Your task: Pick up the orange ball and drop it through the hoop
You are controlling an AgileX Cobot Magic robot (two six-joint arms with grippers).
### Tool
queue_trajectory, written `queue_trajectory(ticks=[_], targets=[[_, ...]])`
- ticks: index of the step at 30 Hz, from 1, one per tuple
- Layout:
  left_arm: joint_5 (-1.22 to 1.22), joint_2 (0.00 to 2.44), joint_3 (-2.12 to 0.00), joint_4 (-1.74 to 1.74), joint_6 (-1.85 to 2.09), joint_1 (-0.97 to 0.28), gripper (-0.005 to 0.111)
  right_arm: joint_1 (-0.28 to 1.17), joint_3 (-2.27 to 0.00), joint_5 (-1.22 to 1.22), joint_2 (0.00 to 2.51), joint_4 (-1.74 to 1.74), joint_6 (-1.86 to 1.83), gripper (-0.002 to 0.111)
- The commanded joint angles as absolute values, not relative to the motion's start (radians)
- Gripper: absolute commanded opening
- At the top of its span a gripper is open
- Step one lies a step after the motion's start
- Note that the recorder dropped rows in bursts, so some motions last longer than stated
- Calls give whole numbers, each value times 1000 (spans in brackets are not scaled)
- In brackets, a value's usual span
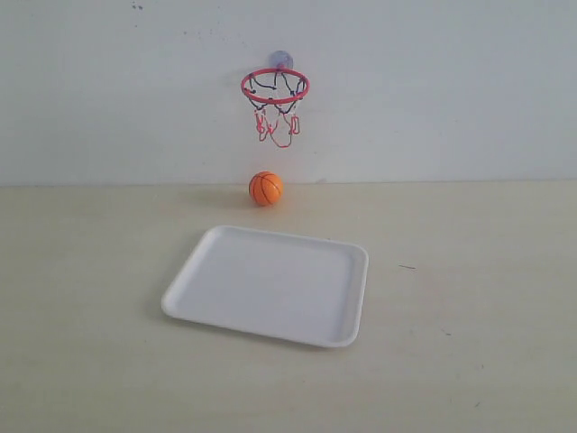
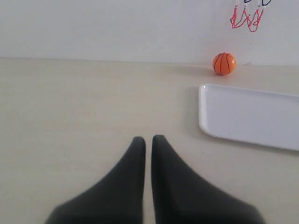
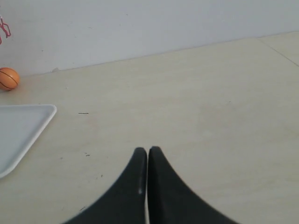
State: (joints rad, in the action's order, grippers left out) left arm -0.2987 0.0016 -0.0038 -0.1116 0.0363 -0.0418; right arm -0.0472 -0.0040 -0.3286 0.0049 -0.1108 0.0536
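The orange ball point(image 1: 266, 188) rests on the table by the back wall, just below the hoop point(image 1: 275, 86), whose red ring and string net hang from a suction cup on the wall. The ball point(image 2: 224, 63) shows far ahead in the left wrist view, with the net's lower strings point(image 2: 246, 18) above it. In the right wrist view the ball point(image 3: 8, 78) lies far off by the wall. My left gripper point(image 2: 148, 138) is shut and empty, well away from the ball. My right gripper point(image 3: 147, 150) is shut and empty too. Neither gripper shows in the exterior view.
A white rectangular tray point(image 1: 207, 280) lies on the beige table in front of the ball; its corner point(image 2: 205, 112) is ahead of the left gripper and its edge point(image 3: 44, 114) off to the side of the right gripper. The white wall stands right behind the hoop.
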Motion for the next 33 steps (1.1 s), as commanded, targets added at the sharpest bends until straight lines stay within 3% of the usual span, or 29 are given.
queue_trajectory(ticks=[1,7,15,33], targets=[[-291,0,0,-114,34,-39,4,-49,0,-333,0,-96,10,0],[-291,0,0,-114,34,-39,4,-19,0,-342,0,-96,-45,0],[-291,0,0,-114,34,-39,4,150,0,-342,0,-97,-8,0],[-291,0,0,-114,34,-39,4,159,0,-342,0,-100,0,0]])
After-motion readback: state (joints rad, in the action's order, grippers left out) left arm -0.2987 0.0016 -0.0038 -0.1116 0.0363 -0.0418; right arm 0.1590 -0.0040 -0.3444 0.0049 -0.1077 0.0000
